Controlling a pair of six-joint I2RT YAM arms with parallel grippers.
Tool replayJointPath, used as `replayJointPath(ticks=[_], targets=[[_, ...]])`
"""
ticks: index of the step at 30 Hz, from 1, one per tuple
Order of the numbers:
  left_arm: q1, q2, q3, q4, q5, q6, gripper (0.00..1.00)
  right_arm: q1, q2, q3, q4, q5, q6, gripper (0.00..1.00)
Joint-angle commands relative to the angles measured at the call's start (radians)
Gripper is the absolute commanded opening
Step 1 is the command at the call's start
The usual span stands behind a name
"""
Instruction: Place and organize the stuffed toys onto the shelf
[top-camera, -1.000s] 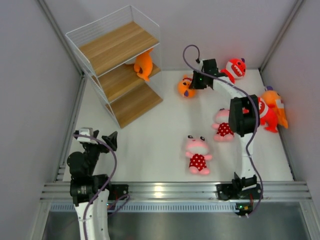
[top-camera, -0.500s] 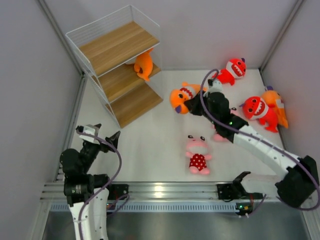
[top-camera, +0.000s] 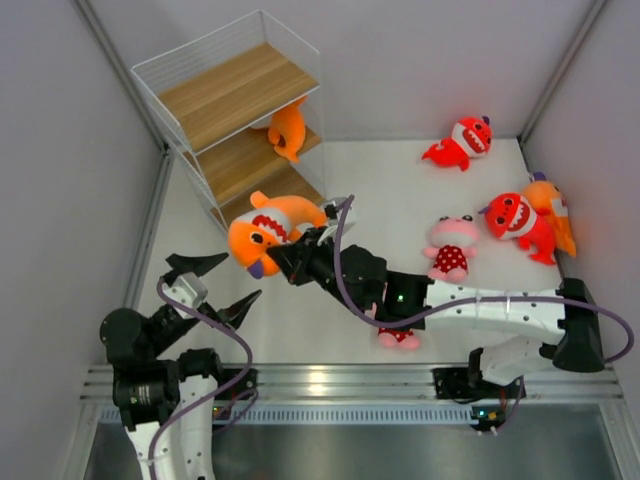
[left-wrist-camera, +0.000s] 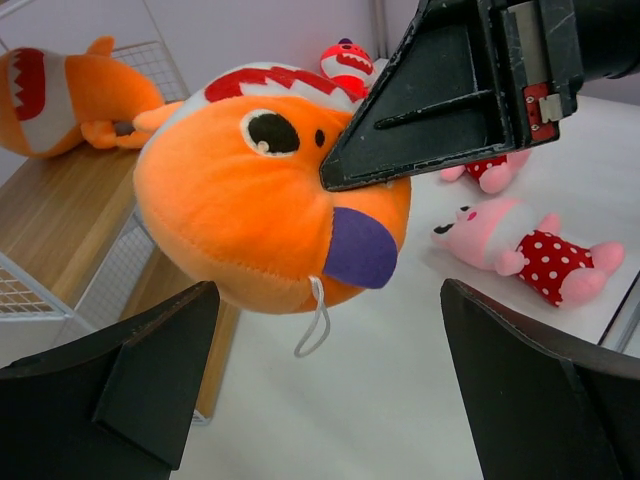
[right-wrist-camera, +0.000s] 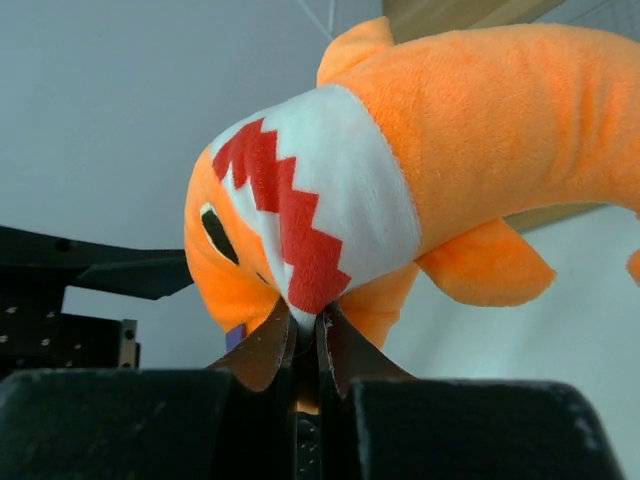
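Observation:
My right gripper (top-camera: 288, 252) is shut on an orange shark (top-camera: 262, 228) and holds it in the air just in front of the shelf (top-camera: 232, 95). The same shark fills the left wrist view (left-wrist-camera: 260, 205) and the right wrist view (right-wrist-camera: 400, 170), pinched at its mouth. My left gripper (top-camera: 215, 285) is open and empty, just below and left of the shark. Another orange shark (top-camera: 288, 128) lies on the shelf's middle board. Red sharks (top-camera: 462, 140) (top-camera: 512, 217), an orange shark (top-camera: 553, 205) and two pink animals (top-camera: 450, 245) (top-camera: 398, 335) lie on the table.
Grey walls close in the table on both sides and at the back. The shelf stands in the far left corner. My right arm (top-camera: 470, 305) stretches across the table's middle and partly covers one pink animal.
My right gripper has carried the orange shark from the far middle of the table leftward and nearer, up to the shelf's front. My left gripper has risen and opened toward it.

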Motion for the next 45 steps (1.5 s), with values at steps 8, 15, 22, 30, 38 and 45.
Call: replayJointPath(ticks=[8, 15, 22, 30, 38, 45], targets=[[0.004, 0.018, 0.040, -0.005, -0.069, 0.043, 0.96, 0.096, 0.032, 0.096, 0.136, -0.014, 0.004, 0.00], [0.004, 0.021, 0.049, -0.005, -0.003, 0.063, 0.67, 0.102, 0.068, 0.092, 0.132, -0.044, 0.032, 0.00], [0.005, 0.047, 0.031, -0.005, -0.014, 0.124, 0.00, 0.089, 0.054, 0.116, 0.079, -0.244, -0.134, 0.13], [0.005, 0.055, -0.023, -0.005, 0.086, 0.180, 0.00, -0.006, -0.257, -0.022, -0.225, -0.360, -0.549, 0.91], [0.005, 0.061, -0.041, -0.004, 0.242, 0.188, 0.00, -0.210, -0.383, 0.007, -0.617, -0.584, -1.059, 0.99], [0.003, 0.023, -0.050, -0.002, 0.311, 0.149, 0.00, -0.313, -0.258, 0.163, -0.688, -0.767, -1.352, 0.99]])
